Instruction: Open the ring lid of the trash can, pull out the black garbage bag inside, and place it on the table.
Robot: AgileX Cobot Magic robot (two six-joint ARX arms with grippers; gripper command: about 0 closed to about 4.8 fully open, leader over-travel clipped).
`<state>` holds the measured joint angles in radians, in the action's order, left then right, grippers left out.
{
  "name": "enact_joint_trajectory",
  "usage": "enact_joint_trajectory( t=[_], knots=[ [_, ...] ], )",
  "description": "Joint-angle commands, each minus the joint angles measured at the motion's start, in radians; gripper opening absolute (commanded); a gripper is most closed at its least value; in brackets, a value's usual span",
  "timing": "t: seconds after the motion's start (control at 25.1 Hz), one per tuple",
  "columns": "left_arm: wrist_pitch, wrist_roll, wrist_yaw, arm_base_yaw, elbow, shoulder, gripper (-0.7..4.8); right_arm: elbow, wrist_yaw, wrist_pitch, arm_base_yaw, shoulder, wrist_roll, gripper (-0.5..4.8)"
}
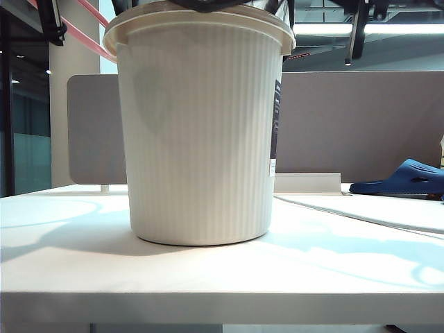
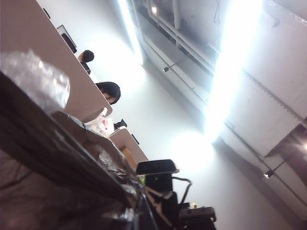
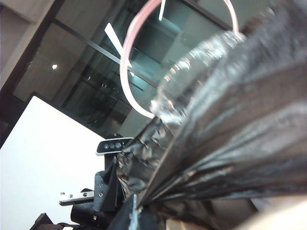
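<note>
The cream ribbed trash can [image 1: 198, 132] stands upright in the middle of the white table [image 1: 222, 277]. The pink ring lid [image 1: 90, 31] is lifted off, tilted behind the can's upper left; it also shows as a hoop, the ring lid [image 3: 128, 81]. A strip of the black garbage bag [image 1: 208, 5] shows above the rim. Up close the bag [image 3: 240, 120] is stretched taut into my right gripper [image 3: 136, 215], which is shut on its gathered plastic. My left gripper [image 2: 139, 215] is likewise shut on the bag [image 2: 53, 163]. Neither gripper shows fully in the exterior view.
A grey partition panel [image 1: 347, 125] runs behind the table. A blue slipper [image 1: 406, 179] lies at the far right, with a low white block [image 1: 305, 182] and a white cable [image 1: 361, 211] beside the can. Dark arm parts [image 1: 52, 21] hang at the top.
</note>
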<state>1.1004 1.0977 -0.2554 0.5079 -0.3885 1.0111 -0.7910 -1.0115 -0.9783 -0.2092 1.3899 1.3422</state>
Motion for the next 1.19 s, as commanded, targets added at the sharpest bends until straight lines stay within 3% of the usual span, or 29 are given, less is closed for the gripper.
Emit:
enact_joint_trajectory(
  t=[0.04,1.19],
  knots=[
    [-0.009,-0.022,-0.011,0.002,-0.021,-0.002,-0.06,-0.037,-0.001,-0.004,-0.011,-0.004,0.000,-0.01],
    [-0.256,-0.182,-0.064,0.001,-0.309,0.004,-0.06,-0.207,-0.001,0.118,-0.011,0.009,-0.010,-0.01]
  ],
)
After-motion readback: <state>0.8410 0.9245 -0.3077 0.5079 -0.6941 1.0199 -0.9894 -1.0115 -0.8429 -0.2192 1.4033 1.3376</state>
